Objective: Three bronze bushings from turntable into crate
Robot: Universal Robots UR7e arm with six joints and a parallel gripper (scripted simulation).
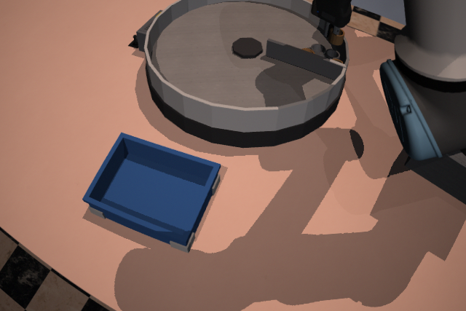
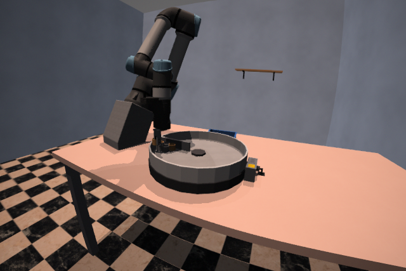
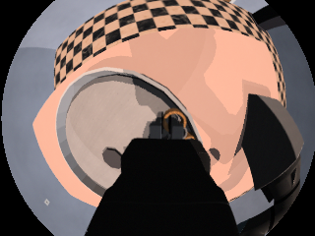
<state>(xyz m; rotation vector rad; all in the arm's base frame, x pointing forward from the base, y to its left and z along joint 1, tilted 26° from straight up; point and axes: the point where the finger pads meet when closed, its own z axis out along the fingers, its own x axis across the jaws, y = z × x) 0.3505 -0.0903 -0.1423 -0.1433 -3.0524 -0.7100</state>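
Observation:
My gripper (image 1: pixel 331 33) (image 3: pixel 165 118) is shut on a bronze bushing (image 1: pixel 337 37) (image 3: pixel 173 112), pinching its wall with one finger inside the ring. The bushing is held upright, a little above the turntable floor by the right rim. On the turntable (image 1: pixel 195 47) (image 2: pixel 209 159), between the rim and the divider, lie a bronze bushing (image 1: pixel 307 49) partly behind the divider, a grey bushing (image 1: pixel 317 48), a dark grey bushing (image 1: pixel 331 54) and another bronze bushing (image 1: pixel 337 60), mostly hidden. The blue crate (image 1: pixel 156 191) (image 2: pixel 222 132) shows no bushing inside.
A grey upright divider (image 1: pixel 304 60) runs from near the dark hub (image 1: pixel 247 47) to the right rim. The turntable's raised wall (image 1: pixel 233 115) stands between the bushings and the crate. A small grey box (image 2: pixel 251 171) is fixed outside the wall.

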